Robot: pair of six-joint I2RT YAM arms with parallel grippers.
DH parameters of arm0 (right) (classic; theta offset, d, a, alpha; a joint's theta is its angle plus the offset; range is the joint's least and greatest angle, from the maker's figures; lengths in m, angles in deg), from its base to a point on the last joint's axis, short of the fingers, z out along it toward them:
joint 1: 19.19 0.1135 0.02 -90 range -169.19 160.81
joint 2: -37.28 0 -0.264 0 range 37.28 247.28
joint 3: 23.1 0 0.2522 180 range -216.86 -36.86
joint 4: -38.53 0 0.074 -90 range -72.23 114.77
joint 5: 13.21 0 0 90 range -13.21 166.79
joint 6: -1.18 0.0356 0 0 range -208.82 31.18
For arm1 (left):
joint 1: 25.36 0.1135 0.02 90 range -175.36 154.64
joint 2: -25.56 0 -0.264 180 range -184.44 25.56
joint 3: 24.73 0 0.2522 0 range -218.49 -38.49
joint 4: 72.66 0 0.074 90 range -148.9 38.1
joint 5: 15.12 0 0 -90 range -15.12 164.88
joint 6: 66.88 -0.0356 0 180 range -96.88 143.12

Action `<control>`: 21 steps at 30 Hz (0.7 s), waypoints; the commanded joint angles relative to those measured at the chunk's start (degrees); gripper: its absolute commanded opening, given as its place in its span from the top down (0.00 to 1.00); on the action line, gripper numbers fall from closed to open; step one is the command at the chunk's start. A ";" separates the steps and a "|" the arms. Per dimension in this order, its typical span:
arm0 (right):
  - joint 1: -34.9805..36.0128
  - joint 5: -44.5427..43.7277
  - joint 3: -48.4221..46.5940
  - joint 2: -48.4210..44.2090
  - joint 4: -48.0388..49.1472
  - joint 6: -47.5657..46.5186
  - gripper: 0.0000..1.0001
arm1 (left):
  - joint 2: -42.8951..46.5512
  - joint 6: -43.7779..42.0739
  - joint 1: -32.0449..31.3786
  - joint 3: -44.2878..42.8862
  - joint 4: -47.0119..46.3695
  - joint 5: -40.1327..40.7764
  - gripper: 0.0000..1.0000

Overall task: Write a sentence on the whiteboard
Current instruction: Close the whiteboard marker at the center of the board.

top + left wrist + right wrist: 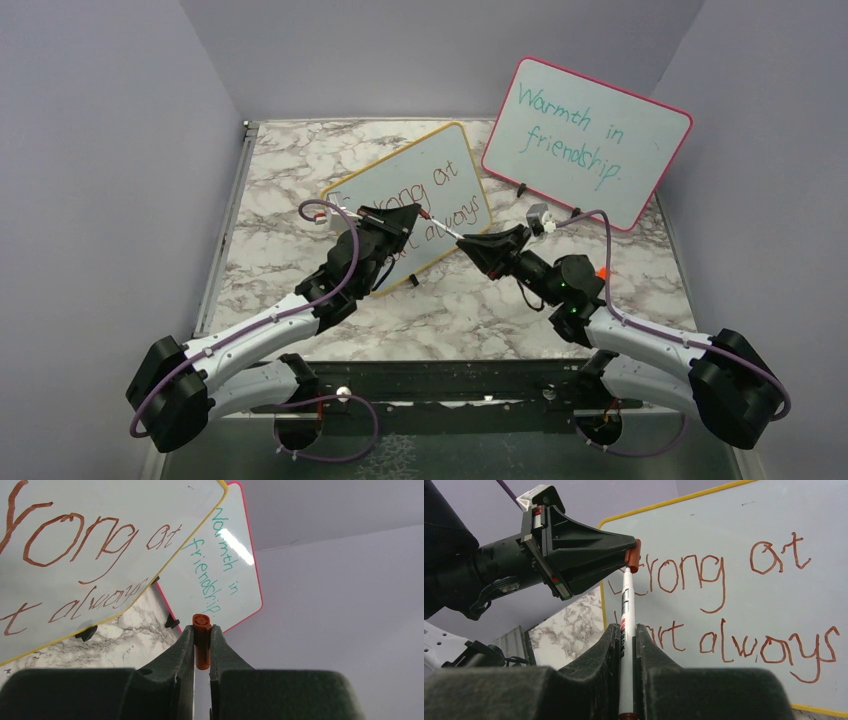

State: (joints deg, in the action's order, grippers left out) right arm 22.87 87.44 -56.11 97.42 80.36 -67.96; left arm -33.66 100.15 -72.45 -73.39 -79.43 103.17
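Marble-patterned table point(300, 190), seen from above, with 2 arms reaching in from the near edge; the whiteboard point(450, 145), yellow-framed, is placed near the table's centre, turned at an angle and raised on small black feet point(85, 632); the sentence point(724, 607) is written across it in red-brown marker in 2 lines, "…rong at" above "…art always", the first letters of each line being hidden behind the tools in the right wrist view. A pink-framed board point(585, 140) bearing teal handwriting is propped at the right rear, just beside the whiteboard's far right corner. The left gripper point(418, 213) and right gripper point(468, 240) are brought tip to tip over the whiteboard's near right part. The right gripper's 2 fingers are clamped on the white barrel of a marker point(626, 600), which is pointed away from its wrist camera towards the left gripper; the left gripper's 2 fingers are pressed tight on an orange-red cap point(201, 645), held end-on to its own camera. The cap is seen at the marker's far end, in contact with it; whether it is fully seated cannot be told.
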 commanded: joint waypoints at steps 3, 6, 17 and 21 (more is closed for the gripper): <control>0.56 -1.52 -1.78 0.67 -0.38 -1.13 0.99 | 0.75 0.67 0.12 -0.47 -2.14 -0.27 1.00; 0.57 -1.71 -1.84 0.70 -0.73 -1.09 0.99 | 1.11 0.66 0.11 -0.36 -2.22 0.04 1.00; 0.56 -2.73 -1.55 0.99 1.13 -0.39 0.99 | 0.78 0.74 0.15 -0.34 -2.32 -1.84 1.00; 0.56 -3.04 -1.75 1.29 1.97 -0.22 0.99 | 0.23 0.83 0.13 -0.51 -2.56 -2.81 1.00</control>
State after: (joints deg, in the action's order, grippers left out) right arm 23.13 86.26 -56.15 98.19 79.71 -67.89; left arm -33.48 100.24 -72.43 -73.39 -79.58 102.58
